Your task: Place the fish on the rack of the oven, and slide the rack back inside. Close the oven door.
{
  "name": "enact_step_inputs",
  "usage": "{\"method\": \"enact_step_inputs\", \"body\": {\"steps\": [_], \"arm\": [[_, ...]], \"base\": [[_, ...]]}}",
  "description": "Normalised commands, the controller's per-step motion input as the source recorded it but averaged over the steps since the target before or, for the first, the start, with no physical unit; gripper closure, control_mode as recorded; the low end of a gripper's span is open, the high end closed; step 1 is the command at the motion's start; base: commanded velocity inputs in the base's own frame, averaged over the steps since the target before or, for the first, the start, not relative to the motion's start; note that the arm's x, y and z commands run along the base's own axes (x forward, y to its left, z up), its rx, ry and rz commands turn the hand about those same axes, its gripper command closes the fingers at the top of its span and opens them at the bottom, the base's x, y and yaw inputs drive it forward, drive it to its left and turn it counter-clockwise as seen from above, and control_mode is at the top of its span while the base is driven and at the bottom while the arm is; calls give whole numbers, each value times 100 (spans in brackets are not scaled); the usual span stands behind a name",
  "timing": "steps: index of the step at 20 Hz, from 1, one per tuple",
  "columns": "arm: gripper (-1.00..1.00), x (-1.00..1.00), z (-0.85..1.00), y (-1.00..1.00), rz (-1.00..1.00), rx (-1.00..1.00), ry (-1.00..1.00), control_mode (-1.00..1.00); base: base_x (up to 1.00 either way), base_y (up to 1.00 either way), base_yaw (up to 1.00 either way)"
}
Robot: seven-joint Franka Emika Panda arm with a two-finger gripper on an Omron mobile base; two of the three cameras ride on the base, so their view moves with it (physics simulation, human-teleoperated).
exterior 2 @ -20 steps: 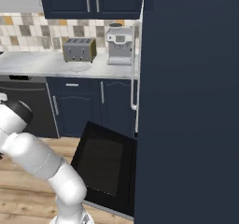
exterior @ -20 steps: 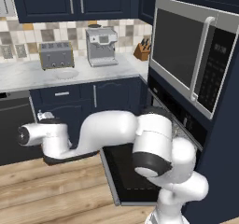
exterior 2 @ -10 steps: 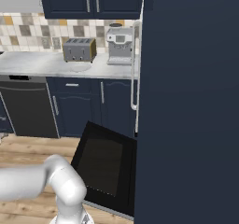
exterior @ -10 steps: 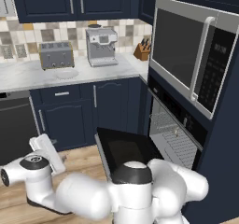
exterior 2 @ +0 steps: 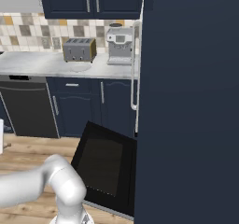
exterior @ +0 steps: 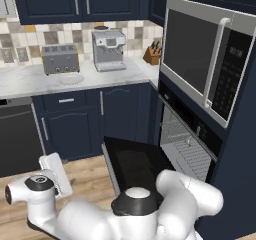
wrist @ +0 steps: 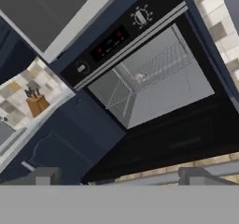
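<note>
The oven [exterior: 196,129] stands open in the tall dark cabinet on the right. Its door [exterior: 134,165] [exterior 2: 100,159] hangs down flat over the wood floor. The wire rack [wrist: 150,72] [exterior: 183,143] lies inside the grey cavity, below the black control panel. My gripper [wrist: 120,176] is open with nothing between its tips, and looks up at the cavity from low and to the left of the door [wrist: 186,139]. My wrist [exterior: 38,190] hovers near the floor, left of the door. The fish lies on the rack inside the oven.
A steel-framed microwave [exterior: 202,54] sits above the oven. A toaster [exterior: 60,59], a plate [exterior: 70,78], a coffee machine [exterior: 109,49] and a knife block [exterior: 151,54] stand on the counter. A black dishwasher [exterior 2: 28,108] is at the left.
My arm has swung down and to the left, from in front of the lower cabinets to just above the floor. The gripper stayed open. The oven door has not moved.
</note>
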Motion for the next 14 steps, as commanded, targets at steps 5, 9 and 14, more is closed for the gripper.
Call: {"method": "enact_step_inputs", "body": {"steps": [5, 9, 14], "arm": [[-100, 35, -73, 0, -9, -19, 32, -100], [-100, 37, -54, -1, -7, -22, 32, -100], [-100, 49, -54, -1, -9, -26, 28, -100]], "base": [[0, 0, 0], [0, 0, 0], [0, 0, 0]]}}
